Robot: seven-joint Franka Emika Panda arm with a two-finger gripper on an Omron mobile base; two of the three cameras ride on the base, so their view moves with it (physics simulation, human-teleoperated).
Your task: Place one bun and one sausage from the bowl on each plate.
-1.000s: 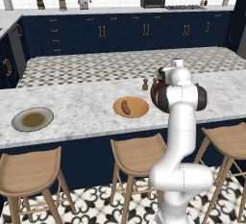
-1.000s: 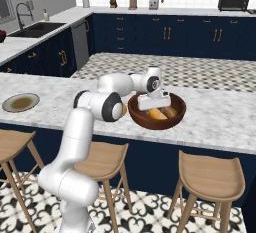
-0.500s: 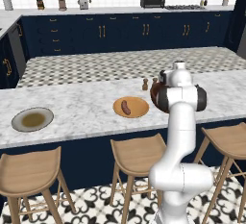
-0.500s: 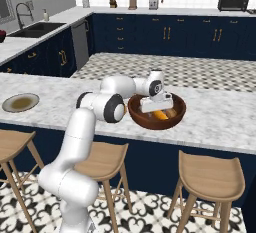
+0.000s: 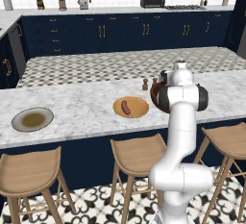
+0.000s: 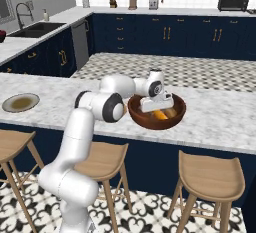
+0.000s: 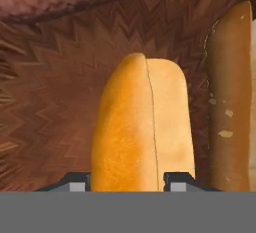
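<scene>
The dark reddish-brown bowl (image 6: pixel 175 118) stands on the marble island, and my gripper (image 6: pixel 152 108) is down inside it. In the hand view an orange bun (image 7: pixel 142 127) lies lengthwise on the bowl's floor (image 7: pixel 50 102), with my gripper (image 7: pixel 126 187) closed on its near end, one fingertip on each side. A longer tan-brown piece (image 7: pixel 230 102) lies to its right; bun or sausage, I cannot tell. The orange plate (image 5: pixel 139 104) holds one sausage (image 5: pixel 126 106). At the far left sits the grey plate (image 5: pixel 32 119), brownish in the centre and bare. The arm hides most of the bowl (image 5: pixel 154 97) in the left base view.
Two small shakers (image 5: pixel 145 83) stand just behind the orange plate, close to the bowl. Wooden stools (image 5: pixel 137 153) line the island's near side. The grey plate (image 6: pixel 20 102) is far to the left of the arm.
The hand has sunk a little deeper into the bowl, down onto the bun. Plates, sausage and bowl stay where they were.
</scene>
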